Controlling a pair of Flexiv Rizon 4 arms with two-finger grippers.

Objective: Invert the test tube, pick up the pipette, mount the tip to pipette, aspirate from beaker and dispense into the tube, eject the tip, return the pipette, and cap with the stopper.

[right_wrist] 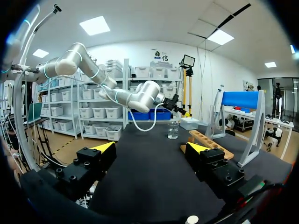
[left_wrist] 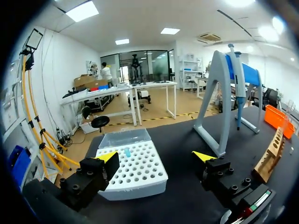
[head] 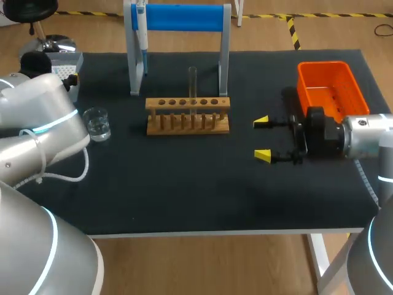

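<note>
A clear test tube [head: 192, 85] stands upright in the wooden rack [head: 187, 114] at mid-table. The pipette [head: 141, 31] hangs on the blue-topped stand [head: 178, 17] behind it. Near the left side sits a glass beaker [head: 97, 123] holding clear liquid. My right gripper [head: 262, 139] hovers open and empty right of the rack, pointing at it. In its own view, the right gripper [right_wrist: 151, 148] faces the beaker [right_wrist: 173, 130] and rack [right_wrist: 208, 142]. My left gripper [left_wrist: 155, 157] is open just before the white tip box [left_wrist: 133, 163], which holds one blue tip [left_wrist: 127, 152]. The pipette [left_wrist: 238, 84] hangs beyond.
An orange bin [head: 331, 89] stands at the back right, just behind my right wrist. My left arm [head: 37, 135] covers the table's left edge and partly hides the tip box [head: 64, 64]. The stand's legs [head: 134, 74] rise close behind the rack.
</note>
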